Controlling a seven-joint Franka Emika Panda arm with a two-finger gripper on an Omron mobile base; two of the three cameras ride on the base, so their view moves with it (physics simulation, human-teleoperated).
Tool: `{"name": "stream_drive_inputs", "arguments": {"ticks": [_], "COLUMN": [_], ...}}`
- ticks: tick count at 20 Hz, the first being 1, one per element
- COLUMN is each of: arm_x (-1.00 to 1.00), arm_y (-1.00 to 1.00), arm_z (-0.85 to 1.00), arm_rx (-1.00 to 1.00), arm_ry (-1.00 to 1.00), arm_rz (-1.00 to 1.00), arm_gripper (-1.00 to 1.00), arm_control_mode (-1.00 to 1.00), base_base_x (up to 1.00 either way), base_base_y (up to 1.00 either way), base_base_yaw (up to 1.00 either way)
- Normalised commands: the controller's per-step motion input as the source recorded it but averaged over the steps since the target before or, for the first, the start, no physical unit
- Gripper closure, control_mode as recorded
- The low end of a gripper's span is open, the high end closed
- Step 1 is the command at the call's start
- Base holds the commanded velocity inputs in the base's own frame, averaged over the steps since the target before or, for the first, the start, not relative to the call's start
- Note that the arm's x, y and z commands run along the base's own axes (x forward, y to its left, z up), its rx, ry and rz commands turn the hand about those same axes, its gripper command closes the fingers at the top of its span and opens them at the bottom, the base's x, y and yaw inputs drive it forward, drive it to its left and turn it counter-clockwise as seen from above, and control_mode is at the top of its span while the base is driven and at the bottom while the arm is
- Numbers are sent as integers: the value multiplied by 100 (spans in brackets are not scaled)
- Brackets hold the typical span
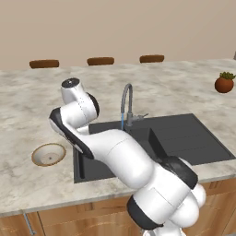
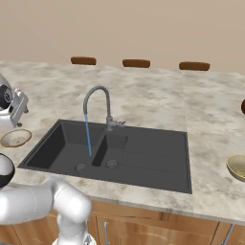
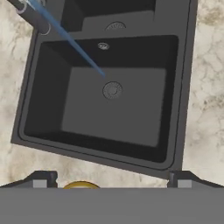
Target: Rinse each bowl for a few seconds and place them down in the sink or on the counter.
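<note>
The shallow round bowl with a brown rim and whitish inside (image 1: 49, 154) lies on the broad beige-grey marbled stone counter (image 1: 27, 97), just beside the left end of the large black-grey rectangular sink (image 1: 184, 138) and apart from its edge. In the right base view the same bowl (image 2: 15, 138) sits at the far left, below the white hand of the arm. In the hand view a thin yellowish arc of its rim (image 3: 81, 185) peeps up between the two dark finger tips of the gripper (image 3: 111, 180), so the claw hangs above the bowl and does not touch it. Its jaws stand wide apart, one tip at each side of the bottom of that view, with nothing between them.

The deeper olive-tan bowl (image 2: 238, 166) rests on the counter to the right of the sink, cut by the edge of the right base view, well apart from the claw.

The curved grey gooseneck tap (image 2: 98, 103) stands behind the sink, and a thin blue stream of water (image 2: 88, 136) falls from its spout into the left basin, near the round drain (image 3: 112, 90).

Farther off, a round reddish-brown pot with a green plant (image 1: 224, 82) stands on the right of the counter, and three brown chair backs (image 1: 100, 61) show beyond its far edge.
</note>
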Motion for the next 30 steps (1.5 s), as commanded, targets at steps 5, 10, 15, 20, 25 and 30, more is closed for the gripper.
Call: {"name": "stream_drive_inputs", "arguments": {"ticks": [5, 10, 15, 20, 25, 30], "arm_x": [-1, -13, -12, -7, -1, 0], "arm_y": [-57, -58, -54, -55, -58, -61], "arm_z": [26, 30, 22, 13, 16, 12], "arm_rx": [0, 0, 0, 0, 0, 0], "arm_ry": [-8, -9, -10, -5, -2, 0], "arm_rz": [-11, -10, -11, -13, -14, -13], "arm_gripper": [-100, -100, -100, -100, -100, -100], "arm_control_mode": [-100, -100, -100, -100, -100, -100], "base_base_x": [0, 0, 0, 0, 0, 0], "base_base_y": [0, 0, 0, 0, 0, 0], "base_base_yaw": [0, 0, 0, 0, 0, 0]}}
